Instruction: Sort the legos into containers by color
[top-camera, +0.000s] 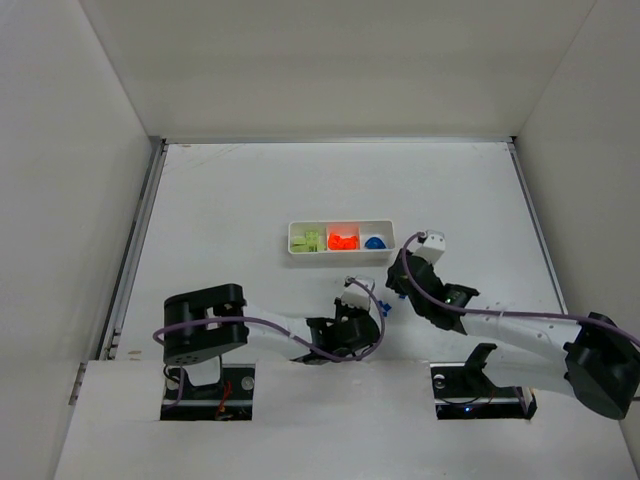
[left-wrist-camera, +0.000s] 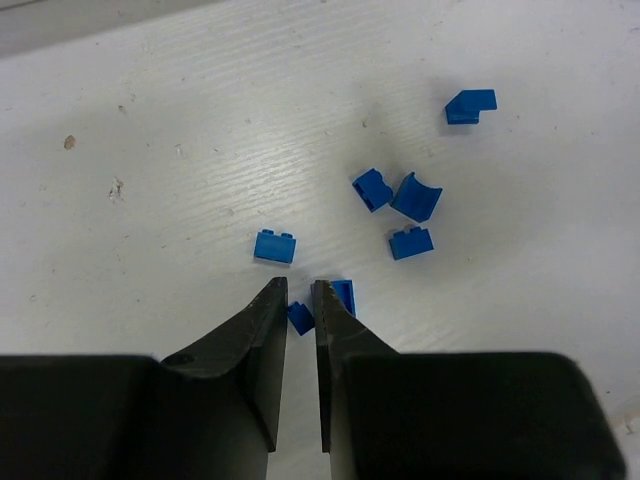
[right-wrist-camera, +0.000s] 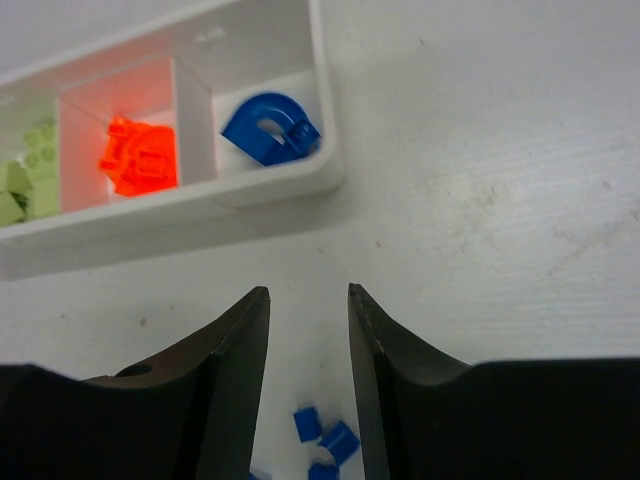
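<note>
The white three-compartment tray (top-camera: 341, 225) holds lime green legos (top-camera: 308, 241) on the left, orange legos (top-camera: 343, 241) in the middle and a blue piece (top-camera: 374, 242) on the right. Several loose blue legos (left-wrist-camera: 411, 243) lie on the table near the arms. My left gripper (left-wrist-camera: 300, 290) is low over them, its jaws nearly together with a small blue lego (left-wrist-camera: 300, 318) filling the gap at the tips. My right gripper (right-wrist-camera: 308, 292) is open and empty, just short of the tray's blue compartment (right-wrist-camera: 270, 130), with loose blue legos (right-wrist-camera: 325, 435) below it.
Another blue lego (left-wrist-camera: 275, 246) lies just ahead of the left fingertips, and one (left-wrist-camera: 343, 293) sits against the right finger. The two grippers are close together in the top view, left gripper (top-camera: 372, 305) and right gripper (top-camera: 398, 283). White walls enclose the table.
</note>
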